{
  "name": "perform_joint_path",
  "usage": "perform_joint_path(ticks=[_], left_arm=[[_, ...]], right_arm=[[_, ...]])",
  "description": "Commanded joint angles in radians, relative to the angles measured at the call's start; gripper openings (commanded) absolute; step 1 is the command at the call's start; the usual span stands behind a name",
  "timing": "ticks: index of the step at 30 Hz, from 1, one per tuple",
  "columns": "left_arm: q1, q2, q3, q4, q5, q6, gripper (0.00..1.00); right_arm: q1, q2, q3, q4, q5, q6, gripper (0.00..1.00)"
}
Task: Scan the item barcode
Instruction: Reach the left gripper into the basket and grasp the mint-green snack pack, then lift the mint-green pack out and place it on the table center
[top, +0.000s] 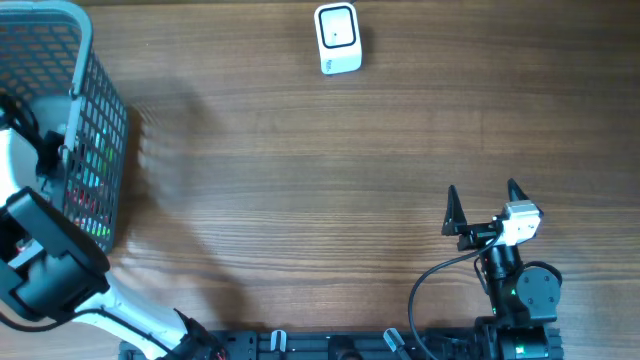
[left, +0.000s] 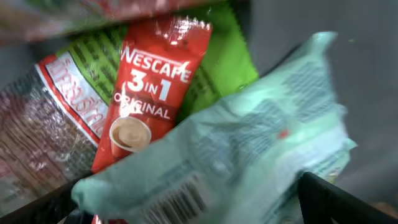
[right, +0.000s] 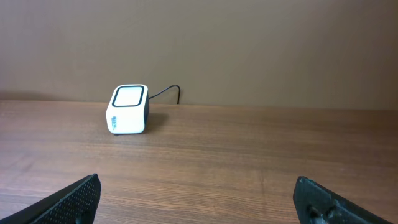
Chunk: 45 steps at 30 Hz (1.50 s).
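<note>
- Pale mint-green crinkled film packet (left: 249, 143) fills the lower right of the left wrist view, nearest the lens and blurred. It lies across the other packets, with a black barcode (left: 180, 199) printed near its lower left end.
- Left gripper (left: 180, 208): jaws spread wide to either side of this packet, nothing pinched between them. One dark finger (left: 339, 199) shows at lower right.
- Under and behind the packet are a red Nescafe 3-in-1 sachet (left: 146, 87), a bright green wrapper (left: 224, 62) and a clear bag with red lettering (left: 50, 124).
- All of these sit in the grey plastic mesh basket (top: 100, 130) at the upper left of the overhead view.
- Handling, as a judgement: the mint packet looks light, soft and yielding, and its glossy film is likely slippery and quick to crumple. A grip on the sealed end or long edge away from the barcode should hold best, as a pinch over the code would crease or hide it.
- White box-shaped barcode scanner (top: 337, 38) stands at top centre of the wooden table (top: 300, 180), well apart from the basket.
- Right gripper (top: 485, 205) hangs at lower right, jaws wide and empty, facing the scanner.
</note>
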Motion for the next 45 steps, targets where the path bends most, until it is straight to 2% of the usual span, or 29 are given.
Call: perform_joint_path(ticks=[1,3,4,5,6,10,16,22,25,27,30,33,37,41,45], left_arm=[[0.005,0.019,-0.062,0.013,-0.017,0.004,1.0],[0.005,0.019,-0.094,0.043,-0.017,0.004,0.93],[0.005,0.019,-0.107,0.06,-0.016,0.004,0.52],[0.005,0.018,-0.107,0.068,0.0,0.001,0.16],[0.005,0.016,-0.105,0.073,0.033,0.001,0.04],[0.013,-0.042,-0.048,0.082,0.15,0.0,0.04],[0.01,-0.282,-0.023,0.128,0.149,-0.056,0.04],[-0.019,-0.536,-0.023,0.146,0.149,-0.051,0.04],[-0.097,-0.705,-0.023,0.119,0.178,-0.051,0.04],[-0.219,-0.814,-0.023,0.097,0.179,-0.051,0.04],[-0.399,-0.873,-0.023,0.008,0.179,-0.051,0.04],[-0.564,-0.844,-0.027,-0.103,0.17,-0.047,0.04],[-0.778,-0.695,-0.028,-0.213,0.151,-0.021,0.04],[-0.954,-0.467,-0.028,-0.227,0.126,-0.022,0.04],[-1.053,-0.255,-0.028,-0.193,0.125,-0.022,0.04]], right_arm=[[-0.005,0.0,-0.001,0.003,-0.006,0.013,1.0],[-0.005,0.0,-0.001,0.003,-0.006,0.014,1.0],[-0.005,0.0,-0.001,0.003,-0.006,0.013,1.0],[-0.005,0.0,-0.001,0.003,-0.006,0.014,1.0],[-0.005,0.0,-0.001,0.003,-0.006,0.013,1.0],[-0.005,0.0,-0.001,0.003,-0.006,0.013,1.0],[-0.005,0.0,-0.001,0.003,-0.006,0.013,1.0],[-0.005,0.0,-0.001,0.003,-0.006,0.014,1.0],[-0.005,0.0,-0.001,0.003,-0.006,0.013,1.0],[-0.005,0.0,-0.001,0.003,-0.006,0.013,1.0],[-0.005,0.0,-0.001,0.003,-0.006,0.014,1.0],[-0.005,0.0,-0.001,0.003,-0.006,0.014,1.0],[-0.005,0.0,-0.001,0.003,-0.006,0.014,1.0],[-0.005,0.0,-0.001,0.003,-0.006,0.014,1.0],[-0.005,0.0,-0.001,0.003,-0.006,0.014,1.0]])
